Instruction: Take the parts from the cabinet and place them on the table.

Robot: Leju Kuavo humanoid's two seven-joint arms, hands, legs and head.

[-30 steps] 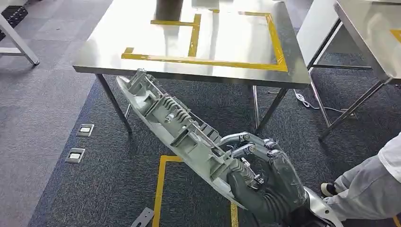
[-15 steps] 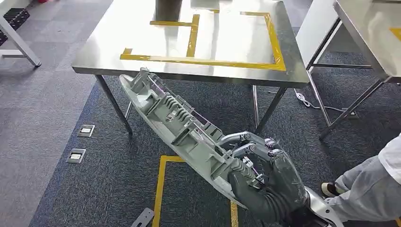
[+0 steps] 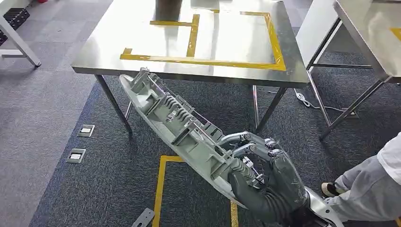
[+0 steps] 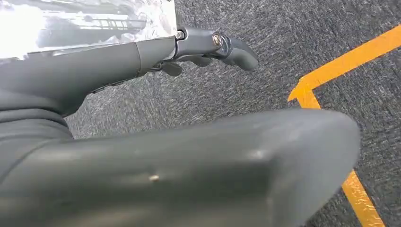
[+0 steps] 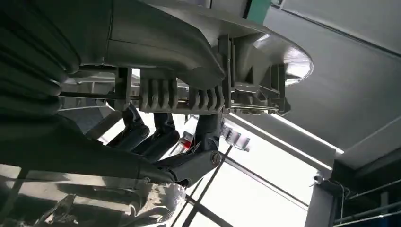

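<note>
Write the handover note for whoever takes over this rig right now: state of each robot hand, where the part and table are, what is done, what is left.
Right robot hand: grips one end of the long grey plastic part, carried slanted above the carpet.
Left robot hand: holds nothing, hanging over the carpet by the yellow floor tape.
Table: steel, straight ahead, with a yellow taped frame on top. The part's far end is near the table's front edge, not on it.
A person stands at the right.
Done: part is in hand.
Left: set it on the table, probably inside the frame, and let go.
</note>
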